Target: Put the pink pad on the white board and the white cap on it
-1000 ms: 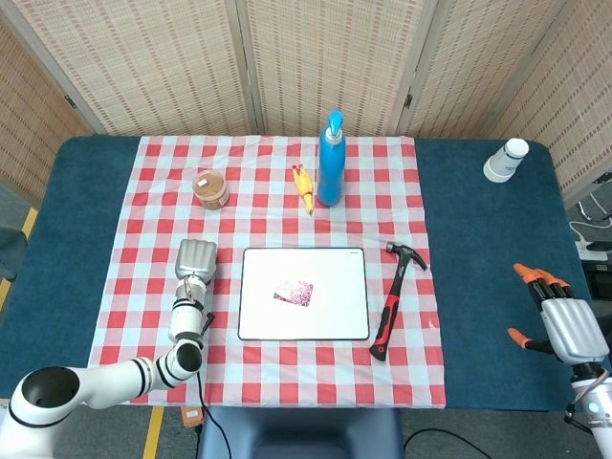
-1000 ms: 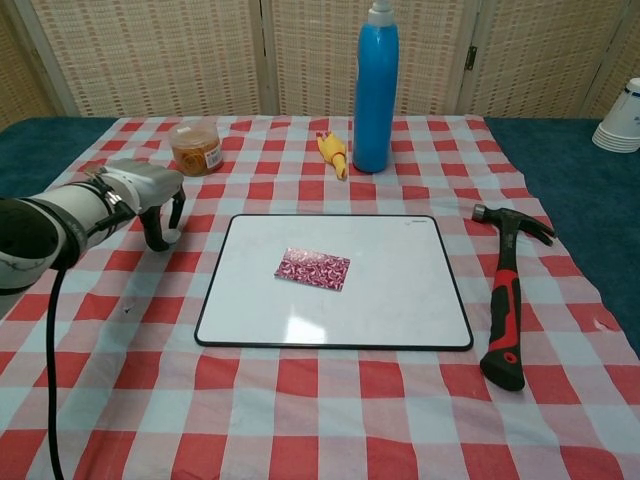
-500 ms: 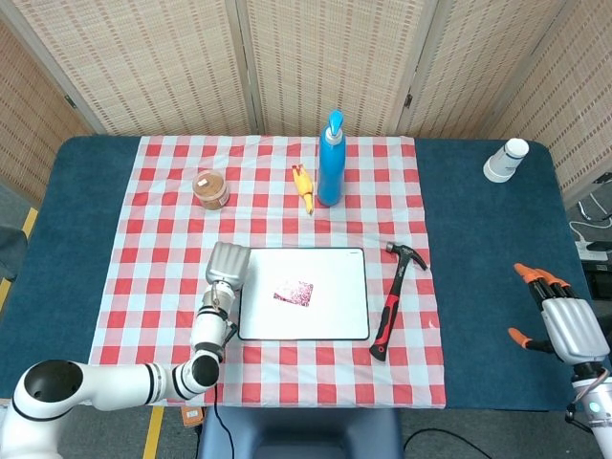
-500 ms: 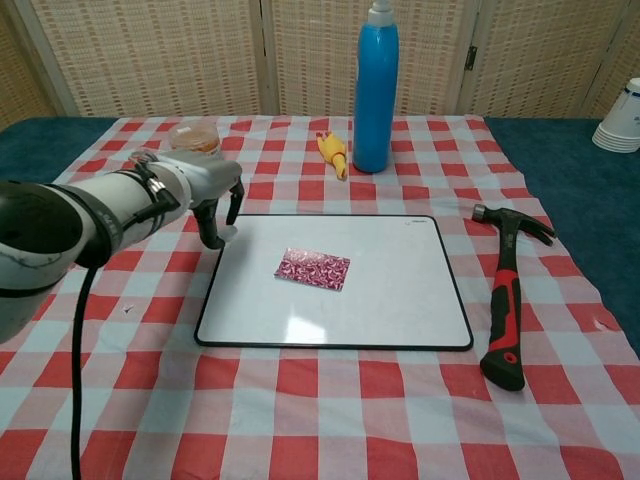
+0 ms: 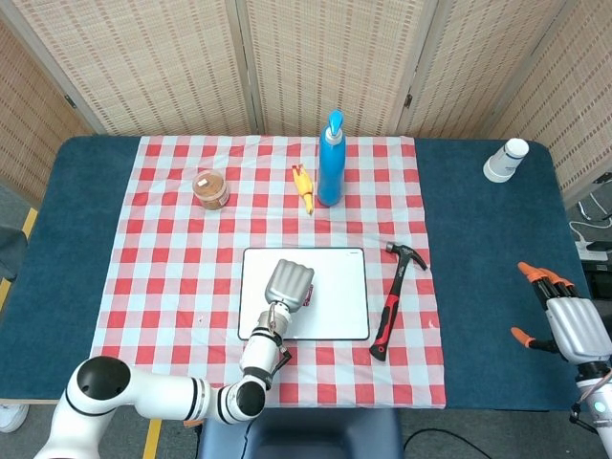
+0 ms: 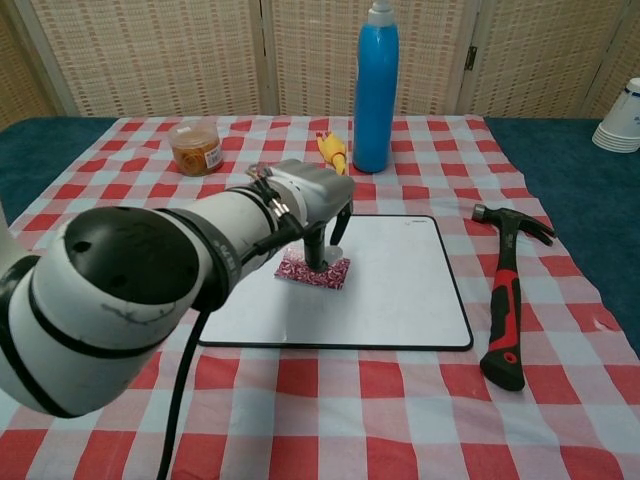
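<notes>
The white board (image 5: 344,316) (image 6: 400,290) lies in the middle of the checked cloth. The pink pad (image 6: 337,273) lies on the board's left half; in the head view my left hand covers it. My left hand (image 5: 289,284) (image 6: 310,205) hangs over the pad with its fingers pointing down and their tips at the pad's upper edge. It pinches the small white cap (image 6: 336,248), which is hard to make out against the board. My right hand (image 5: 572,323) stays over the table's right end, fingers spread and holding nothing.
A red-and-black hammer (image 5: 390,311) (image 6: 505,300) lies just right of the board. Behind the board stand a blue bottle (image 5: 330,163) (image 6: 375,90), a yellow toy (image 5: 304,186) (image 6: 333,152) and a brown jar (image 5: 210,189) (image 6: 195,147). Stacked paper cups (image 5: 505,160) sit far right.
My left hand has swept right with the cap, from the cloth left of the board, over the board's left edge, to above the pink pad. The right hand has hardly moved.
</notes>
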`<state>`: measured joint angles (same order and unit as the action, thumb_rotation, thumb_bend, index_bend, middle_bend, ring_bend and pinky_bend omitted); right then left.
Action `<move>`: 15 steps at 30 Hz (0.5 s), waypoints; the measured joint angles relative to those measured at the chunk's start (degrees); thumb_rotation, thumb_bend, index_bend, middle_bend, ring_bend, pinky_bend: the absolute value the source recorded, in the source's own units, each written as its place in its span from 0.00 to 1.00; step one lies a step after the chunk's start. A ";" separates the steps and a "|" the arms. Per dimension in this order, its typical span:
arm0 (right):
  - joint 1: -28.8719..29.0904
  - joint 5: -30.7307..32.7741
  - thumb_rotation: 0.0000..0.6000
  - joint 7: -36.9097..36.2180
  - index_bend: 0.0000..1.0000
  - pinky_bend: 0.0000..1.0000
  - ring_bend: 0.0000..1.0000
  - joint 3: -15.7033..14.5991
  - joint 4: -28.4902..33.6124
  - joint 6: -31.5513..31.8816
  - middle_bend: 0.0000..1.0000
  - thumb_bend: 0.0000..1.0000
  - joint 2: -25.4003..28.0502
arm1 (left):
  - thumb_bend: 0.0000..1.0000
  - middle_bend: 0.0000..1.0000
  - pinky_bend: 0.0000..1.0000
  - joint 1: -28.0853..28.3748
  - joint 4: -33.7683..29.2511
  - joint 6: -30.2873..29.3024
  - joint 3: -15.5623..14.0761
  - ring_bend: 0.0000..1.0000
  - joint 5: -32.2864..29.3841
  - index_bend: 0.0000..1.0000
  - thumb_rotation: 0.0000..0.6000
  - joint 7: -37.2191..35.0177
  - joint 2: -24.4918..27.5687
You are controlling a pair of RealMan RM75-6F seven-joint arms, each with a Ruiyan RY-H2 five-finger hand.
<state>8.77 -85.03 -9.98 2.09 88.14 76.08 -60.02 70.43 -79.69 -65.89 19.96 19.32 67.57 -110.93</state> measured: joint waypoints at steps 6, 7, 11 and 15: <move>-0.09 -0.08 1.00 -0.87 0.00 0.18 0.09 0.03 -0.32 0.16 0.12 0.13 0.22 | 0.31 1.00 1.00 1.10 5.12 0.17 -0.72 1.00 0.50 0.52 1.00 0.33 -2.33; -0.07 0.05 1.00 -0.99 0.00 0.18 0.09 0.08 -0.40 0.09 0.12 0.13 0.23 | 0.31 1.00 1.00 1.19 5.97 0.18 -0.91 1.00 0.66 0.52 1.00 0.39 -2.77; -0.02 0.10 1.00 -1.09 0.00 0.18 0.09 0.11 -0.46 -0.05 0.12 0.13 0.26 | 0.31 1.00 1.00 1.14 7.70 0.68 -1.17 1.00 0.71 0.52 1.00 0.31 -3.69; -0.11 0.23 1.00 -1.02 0.00 0.18 0.09 0.18 -0.40 0.12 0.12 0.13 0.28 | 0.31 1.00 1.00 0.82 8.90 1.37 -1.33 1.00 0.67 0.51 1.00 0.14 -4.18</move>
<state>8.65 -84.80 -11.00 2.27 87.75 76.20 -59.75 71.26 -70.79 -64.52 18.63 19.99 67.71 -115.12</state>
